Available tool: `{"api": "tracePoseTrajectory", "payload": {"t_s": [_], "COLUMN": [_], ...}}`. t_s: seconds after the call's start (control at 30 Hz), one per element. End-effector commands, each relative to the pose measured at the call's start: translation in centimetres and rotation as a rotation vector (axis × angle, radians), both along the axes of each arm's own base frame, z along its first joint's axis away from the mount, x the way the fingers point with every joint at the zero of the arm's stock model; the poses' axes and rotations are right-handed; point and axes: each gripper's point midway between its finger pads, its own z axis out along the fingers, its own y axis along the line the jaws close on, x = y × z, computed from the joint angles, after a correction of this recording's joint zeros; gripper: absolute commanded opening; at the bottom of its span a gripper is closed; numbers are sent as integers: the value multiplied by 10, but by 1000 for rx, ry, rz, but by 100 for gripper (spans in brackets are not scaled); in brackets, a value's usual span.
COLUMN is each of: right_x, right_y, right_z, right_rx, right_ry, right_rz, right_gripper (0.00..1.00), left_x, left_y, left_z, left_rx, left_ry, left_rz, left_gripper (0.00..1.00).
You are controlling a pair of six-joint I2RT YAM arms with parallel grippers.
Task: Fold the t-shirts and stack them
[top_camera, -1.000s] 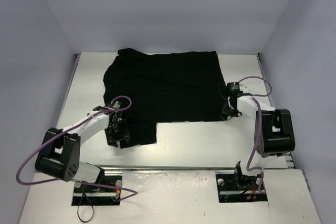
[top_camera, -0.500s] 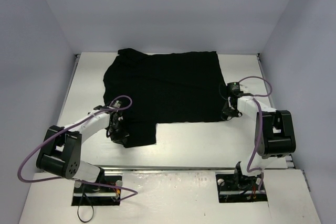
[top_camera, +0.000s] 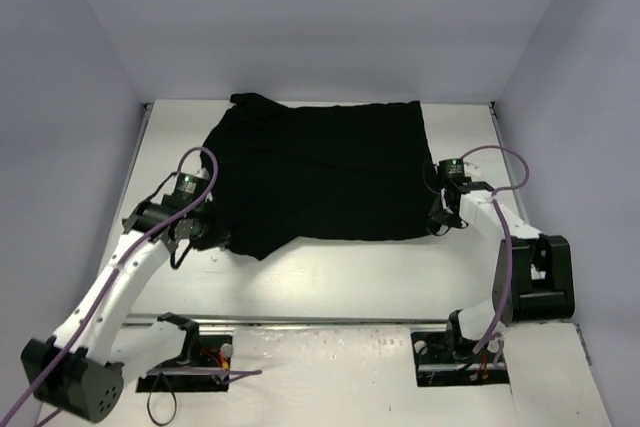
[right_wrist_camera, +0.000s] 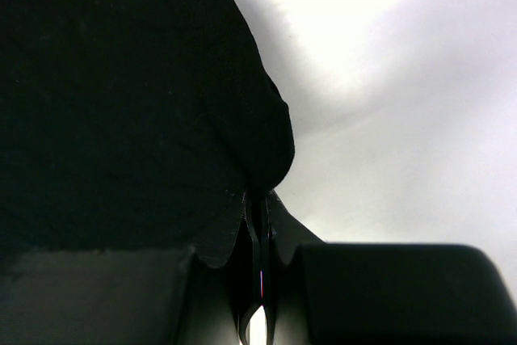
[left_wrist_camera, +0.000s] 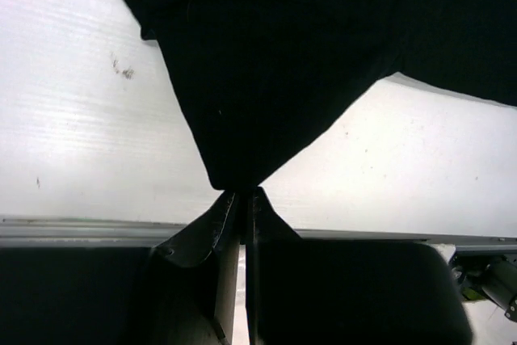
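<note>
Gripping, left gripper (left_wrist_camera: 241, 196): jaws were pressed together on a gathered near-left corner of the t-shirt (top_camera: 320, 172), the cloth drawn to a point at the tips.
Right gripper (right_wrist_camera: 258, 199): jaws were clamped on the shirt's near-right edge, with 1 rounded fold bulging just above them.
T-shirt: it lay spread across the middle and far part of the table (top_camera: 350, 272), black and wrinkled, its far-left corner bunched.
Walls (top_camera: 300, 17): pale, on 3 sides.

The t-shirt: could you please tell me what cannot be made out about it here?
- Top external: the t-shirt is uniformly black; its layers and seams are unreadable.
- Left wrist: top edge cuts it off; closed jaws hide the pinched cloth.
- Right wrist: likewise, cut off top and left.
</note>
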Motion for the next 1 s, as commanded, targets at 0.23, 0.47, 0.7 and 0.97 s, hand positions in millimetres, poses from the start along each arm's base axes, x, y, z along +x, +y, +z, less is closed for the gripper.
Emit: {"api": "tracePoseTrajectory", "payload": {"t_s": [0.23,0.47,0.7,0.97], "right_x": [1,21,49,81], "right_y": [-11,-7,-3,0], "right_z": [44,51,53,45], "right_rx": [-52,-39,-31,-34], "right_ry": [-11,-5,-1,22], "right_rz": [-8,18,45,75], "right_gripper": [0,0,0,0], "left_x": [23,105,172,228], "left_y": [15,21,7,-4], "left_z": [52,114,113,120], "left_rx": [79,195,241,300], "left_ry": [-97,-278,-286,-335], "left_rz": [42,-14,-126,-233], "left_gripper": [0,0,0,0]}}
